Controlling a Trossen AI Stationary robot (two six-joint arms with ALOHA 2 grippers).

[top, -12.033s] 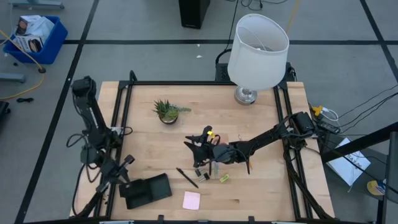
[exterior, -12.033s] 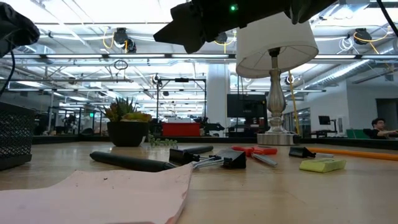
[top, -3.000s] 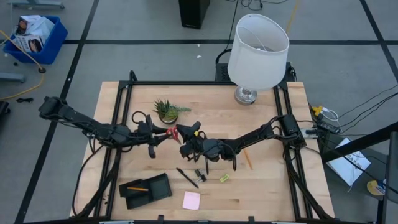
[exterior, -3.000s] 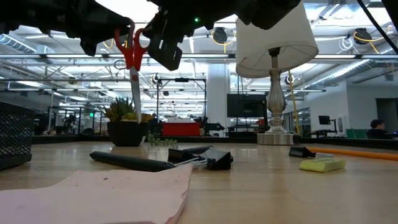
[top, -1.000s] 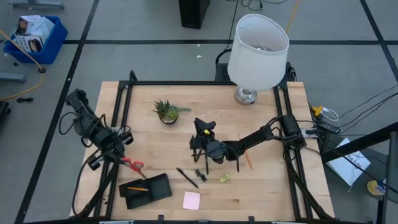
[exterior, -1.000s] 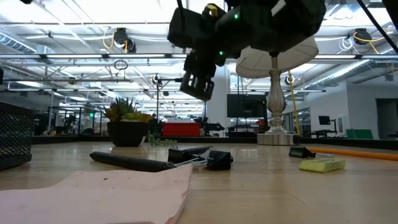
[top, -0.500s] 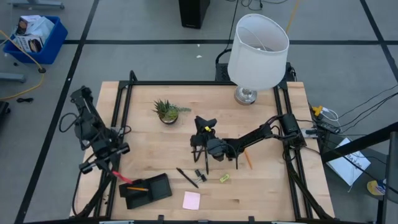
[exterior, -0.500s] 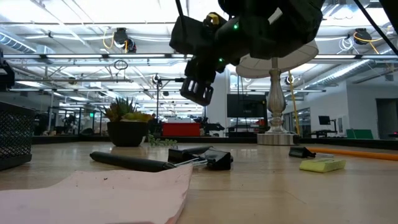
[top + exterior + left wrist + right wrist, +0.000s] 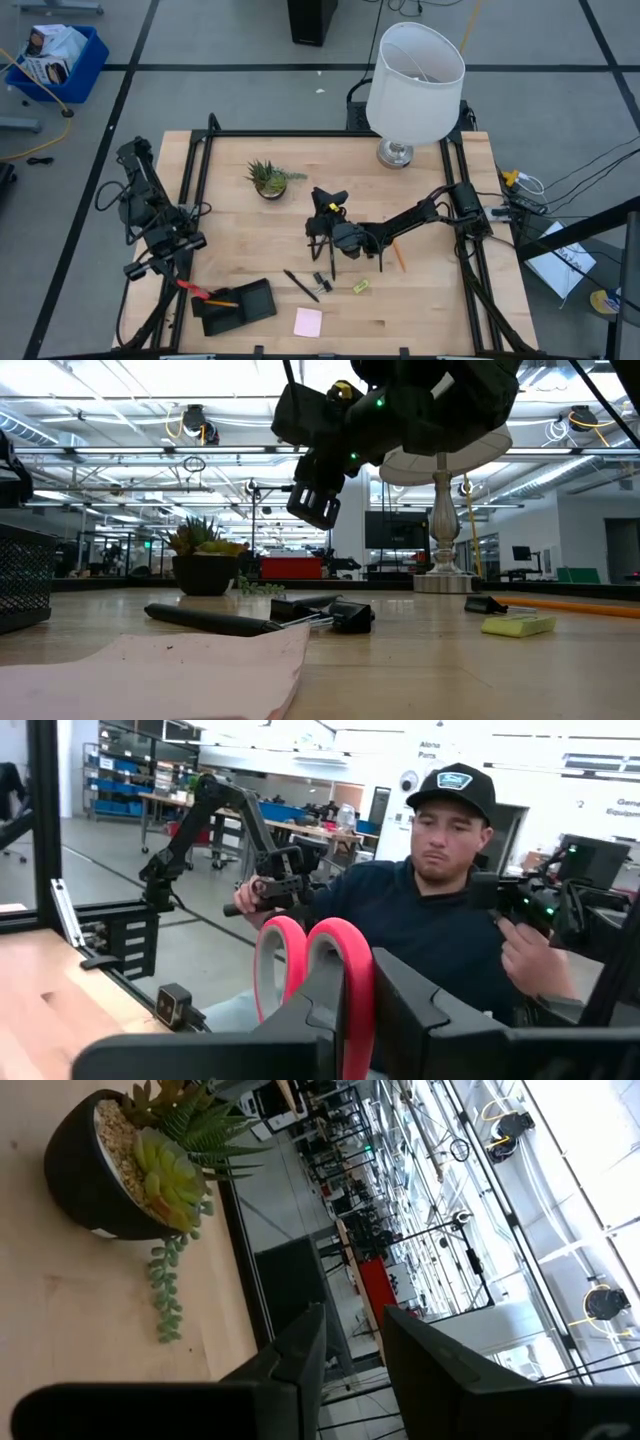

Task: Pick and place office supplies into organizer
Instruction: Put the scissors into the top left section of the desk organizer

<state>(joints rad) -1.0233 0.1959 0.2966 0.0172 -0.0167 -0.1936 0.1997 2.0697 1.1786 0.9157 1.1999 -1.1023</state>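
Note:
The red-handled scissors hang over the table's near-left part, just above the left end of the black organizer, and my left gripper is shut on them. An orange pencil lies in the organizer. My right gripper hovers open over the table's middle with nothing between its fingers. Below and near it lie a black pen, black clips, a yellow-green block, an orange pencil and a pink pad. My left gripper pinches the scissors between its two fingers at the base of the red handles. The two handle loops stick out beyond the fingertips; the blades are hidden behind the fingers. The gripper points about level, and the scissors are lifted clear of the table.
A small potted plant stands at the far left of the middle, and a white-shaded lamp at the far right. A person sits beyond the table's near-left corner. Black rails run along the table's sides.
My left gripper has moved up and slightly sideways, turning as it went. The scissors, which lay on the table before, are now in its hold. My right gripper has moved sideways and slightly down.

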